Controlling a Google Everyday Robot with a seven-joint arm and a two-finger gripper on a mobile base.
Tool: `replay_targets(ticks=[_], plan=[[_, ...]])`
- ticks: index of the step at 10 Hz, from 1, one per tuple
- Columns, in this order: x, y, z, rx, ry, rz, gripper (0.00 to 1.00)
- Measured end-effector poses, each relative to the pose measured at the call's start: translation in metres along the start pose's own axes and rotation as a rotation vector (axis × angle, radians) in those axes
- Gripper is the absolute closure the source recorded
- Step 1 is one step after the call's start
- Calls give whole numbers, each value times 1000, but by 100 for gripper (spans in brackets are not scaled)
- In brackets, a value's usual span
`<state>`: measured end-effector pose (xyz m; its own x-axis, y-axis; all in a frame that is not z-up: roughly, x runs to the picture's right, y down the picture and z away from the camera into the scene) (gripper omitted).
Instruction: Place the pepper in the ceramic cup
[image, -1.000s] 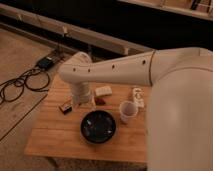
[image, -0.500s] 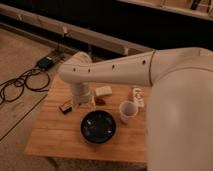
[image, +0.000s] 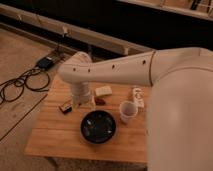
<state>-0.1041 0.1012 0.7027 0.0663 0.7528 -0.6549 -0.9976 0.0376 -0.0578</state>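
The small dark red pepper (image: 100, 101) lies on the wooden table (image: 55, 135), just below the pale beige block (image: 104, 91) and left of the white ceramic cup (image: 128, 111). The cup stands upright to the right of the black bowl (image: 99, 126). My gripper (image: 86, 102) hangs from the white arm over the table's back left part, just left of the pepper and above the bowl's far rim. The arm's wrist hides most of the gripper.
A dark flat bar (image: 65, 107) lies left of the gripper. A small white oblong item with dark marks (image: 137, 96) lies behind the cup. Black cables and a box (image: 45, 62) lie on the floor at left. A dark wall runs behind the table.
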Motion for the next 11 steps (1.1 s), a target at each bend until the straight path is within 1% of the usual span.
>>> replay_targets(ticks=[5,6,7,8,11], plan=[[0,-1,1,0,4,-3,35],[0,-3,2,2,11,-19,35],[-1,-7,4,3,20,-46,35],[-6,-13,9,3,34,-88,35],[-35,-37,31,28,53,-209,35]])
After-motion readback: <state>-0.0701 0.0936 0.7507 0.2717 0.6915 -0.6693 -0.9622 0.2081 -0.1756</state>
